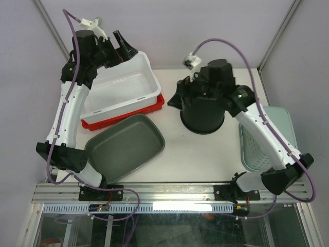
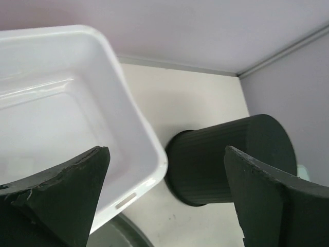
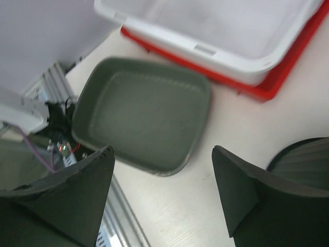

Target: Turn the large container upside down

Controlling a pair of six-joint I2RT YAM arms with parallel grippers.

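Observation:
The large white tub (image 1: 121,87) stands upright, open side up, on a shallow red tray (image 1: 134,117) at the back left of the table. It looks empty. My left gripper (image 1: 125,46) is open and hovers above the tub's far right corner, touching nothing. In the left wrist view the tub (image 2: 56,103) fills the left side, and its rim corner lies between the spread fingers of the left gripper (image 2: 165,150). My right gripper (image 1: 176,98) is open and empty, above the table left of the black bucket. In the right wrist view the tub (image 3: 231,25) is at the top, beyond the right gripper (image 3: 163,150).
A tall ribbed black bucket (image 1: 204,117) stands right of the tub, partly under my right wrist. A grey-green tray (image 1: 123,146) lies near the front left. A pale green basket (image 1: 264,141) sits at the right edge. Walls close in behind and at both sides.

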